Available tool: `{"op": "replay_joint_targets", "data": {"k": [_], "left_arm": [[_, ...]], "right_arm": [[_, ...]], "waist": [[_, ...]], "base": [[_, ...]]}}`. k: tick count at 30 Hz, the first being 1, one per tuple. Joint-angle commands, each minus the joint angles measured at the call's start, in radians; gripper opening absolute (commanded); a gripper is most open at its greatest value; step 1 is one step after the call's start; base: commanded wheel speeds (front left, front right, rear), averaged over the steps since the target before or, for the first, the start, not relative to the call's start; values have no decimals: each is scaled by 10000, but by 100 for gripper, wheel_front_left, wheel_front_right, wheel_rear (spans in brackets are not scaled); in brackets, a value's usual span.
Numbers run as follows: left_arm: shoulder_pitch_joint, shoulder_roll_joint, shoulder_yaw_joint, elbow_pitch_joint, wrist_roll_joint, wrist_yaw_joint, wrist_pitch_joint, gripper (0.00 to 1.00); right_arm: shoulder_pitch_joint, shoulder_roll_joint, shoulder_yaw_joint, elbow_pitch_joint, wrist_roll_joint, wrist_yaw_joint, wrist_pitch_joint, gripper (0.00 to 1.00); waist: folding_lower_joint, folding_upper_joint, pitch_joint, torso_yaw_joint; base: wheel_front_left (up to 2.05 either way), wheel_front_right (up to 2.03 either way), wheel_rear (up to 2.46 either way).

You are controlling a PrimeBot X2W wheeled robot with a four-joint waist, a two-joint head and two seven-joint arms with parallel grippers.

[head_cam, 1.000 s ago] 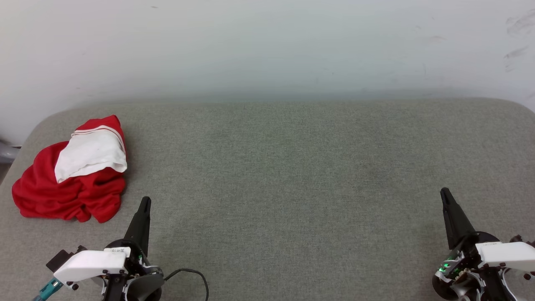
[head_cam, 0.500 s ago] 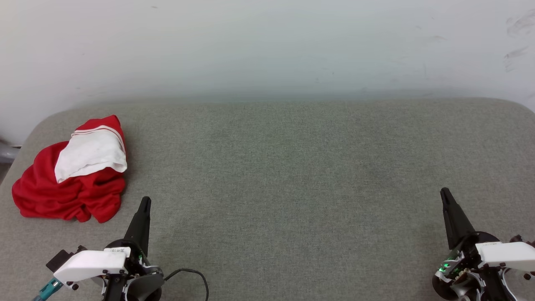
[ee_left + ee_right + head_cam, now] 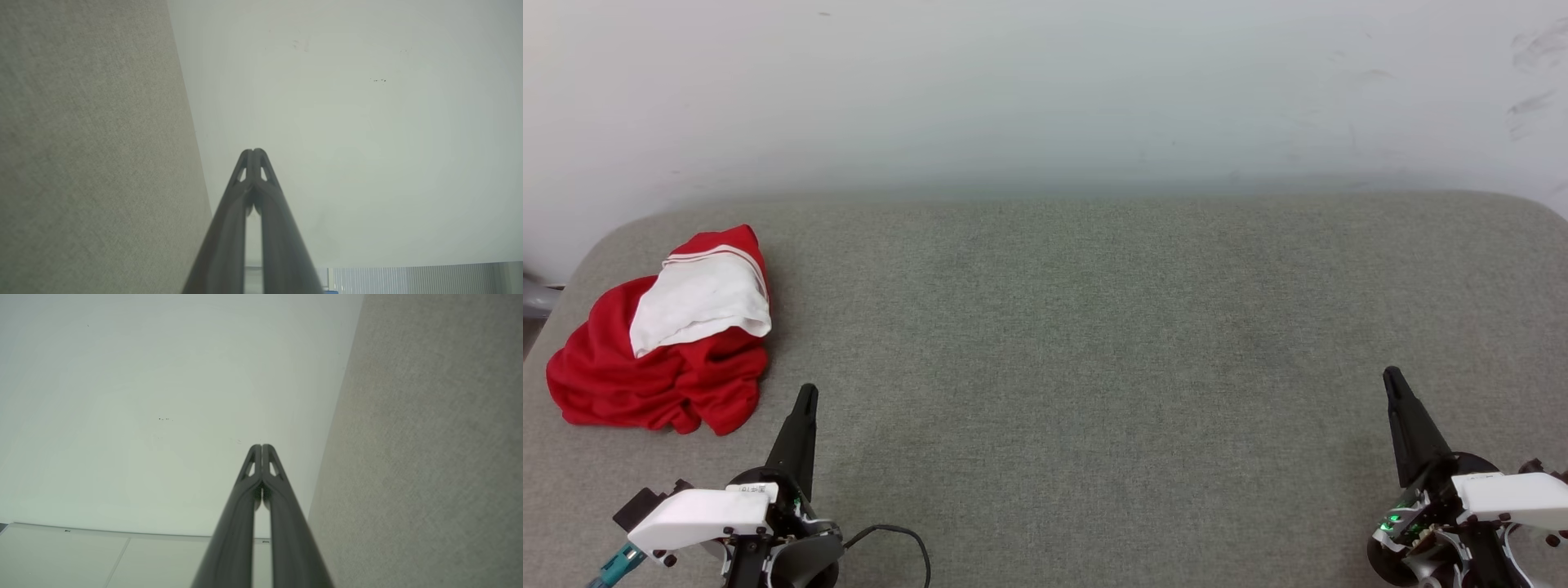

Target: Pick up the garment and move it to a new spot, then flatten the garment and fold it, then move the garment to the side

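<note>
**A:** How did the garment (image 3: 658, 359) look?

**B:** You had a red fabric jersey crumpled into a loose heap. One white short sleeve lay folded over its top, and thin red-and-white striped trim ran along that sleeve's far edge.

**A:** How many of each thing?

**B:** One garment and two end effectors. There was also one black cable (image 3: 907, 535), looping by your left arm at the near edge.

**A:** Where did the garment lie?

**B:** It sat on the left end of the grey fabric-covered worktop (image 3: 1094, 327), close to the rounded far-left corner. Your left end effector (image 3: 805, 396), with its two long dark fingers, pointed away from you. It sat just to the right of the heap and nearer to you, with its tip near the lower red folds but not touching them. It was clenched on nothing, and its wrist view showed the fingertips pressed together. Your right end effector (image 3: 1390, 377) hung well apart from the garment over the worktop's right side. It too was clamped tight and empty.
</note>
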Motion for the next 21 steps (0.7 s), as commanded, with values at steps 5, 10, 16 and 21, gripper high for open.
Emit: {"op": "replay_joint_targets", "data": {"k": [5, 10, 16, 21], "left_arm": [[0, 0, 0, 0, 0, 0, -2, 100], [241, -30, -86, 244, -5, 11, -105, 100], [298, -28, -279, 193, 31, 8, -415, 100], [335, -26, -339, 267, 131, 6, -704, 100]], "right_arm": [[1, 0, 0, -1, -2, 0, -4, 100], [260, 10, 45, 237, -43, -2, -83, 100], [316, 10, 188, 230, -340, -2, -398, 100], [320, 9, 187, 302, -878, -2, -690, 100]], "waist": [[0, 0, 0, 0], [0, 0, 2, -2], [0, 0, 6, -8], [0, 0, 3, -10]], "base": [[0, 0, 0], [0, 0, 0], [0, 0, 0], [0, 0, 0]]}}
